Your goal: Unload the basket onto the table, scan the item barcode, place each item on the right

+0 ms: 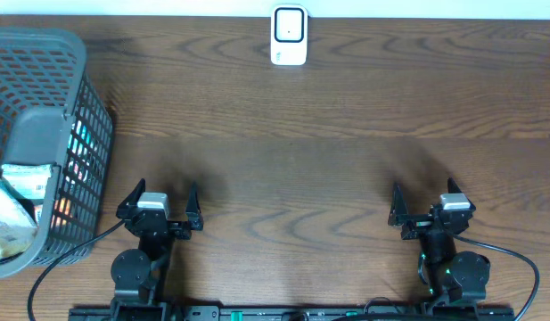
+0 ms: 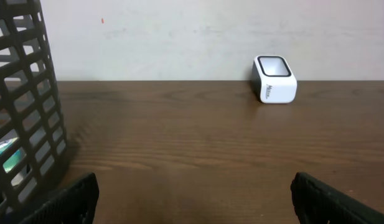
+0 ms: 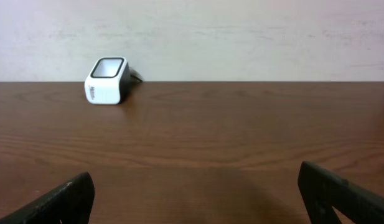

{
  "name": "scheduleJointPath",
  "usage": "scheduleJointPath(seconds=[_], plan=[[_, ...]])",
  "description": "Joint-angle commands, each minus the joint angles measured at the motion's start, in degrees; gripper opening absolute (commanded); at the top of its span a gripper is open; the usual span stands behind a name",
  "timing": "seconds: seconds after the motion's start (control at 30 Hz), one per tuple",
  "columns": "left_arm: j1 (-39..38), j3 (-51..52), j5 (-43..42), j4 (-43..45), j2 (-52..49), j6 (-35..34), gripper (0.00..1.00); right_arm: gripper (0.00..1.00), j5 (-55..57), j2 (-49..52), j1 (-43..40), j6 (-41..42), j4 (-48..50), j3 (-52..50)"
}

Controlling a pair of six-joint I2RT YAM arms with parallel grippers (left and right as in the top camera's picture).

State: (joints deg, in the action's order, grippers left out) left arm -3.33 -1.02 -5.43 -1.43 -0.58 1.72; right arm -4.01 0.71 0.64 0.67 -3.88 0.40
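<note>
Both the left gripper (image 1: pixel 165 193) and right gripper (image 1: pixel 424 193) sit near, open and empty. The item (image 1: pixel 27 181) lies in the left basket (image 1: pixel 38 71); best lift it from above, barcode turned toward the far scanner (image 1: pixel 289 36).

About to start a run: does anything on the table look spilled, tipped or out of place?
Nothing stands out. The scanner stands upright at the far edge, the basket holds its items at the left, and the left pincer and right pincer are open, empty.
</note>
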Motion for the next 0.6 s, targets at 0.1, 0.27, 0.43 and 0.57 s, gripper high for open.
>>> scheduleJointPath(seconds=[0.1, 0.27, 0.43, 0.57], plan=[[-0.2, 0.7, -5.8, -1.7, 0.3, -5.3, 0.98, 0.99, 0.5, -0.3, -0.3, 0.6, -0.2, -0.1], [-0.2, 0.7, -12.4, 2.3, 0.3, -7.4, 0.98, 0.99, 0.5, -0.3, -0.3, 0.6, -0.2, 0.0], [-0.2, 0.7, -18.3, 9.5, 0.3, -7.5, 0.97, 0.99, 0.5, -0.3, -0.3, 0.6, -0.2, -0.1], [-0.2, 0.7, -19.6, 19.6, 0.3, -11.2, 0.98, 0.99, 0.5, -0.3, -0.3, 0.5, -0.2, -0.1]])
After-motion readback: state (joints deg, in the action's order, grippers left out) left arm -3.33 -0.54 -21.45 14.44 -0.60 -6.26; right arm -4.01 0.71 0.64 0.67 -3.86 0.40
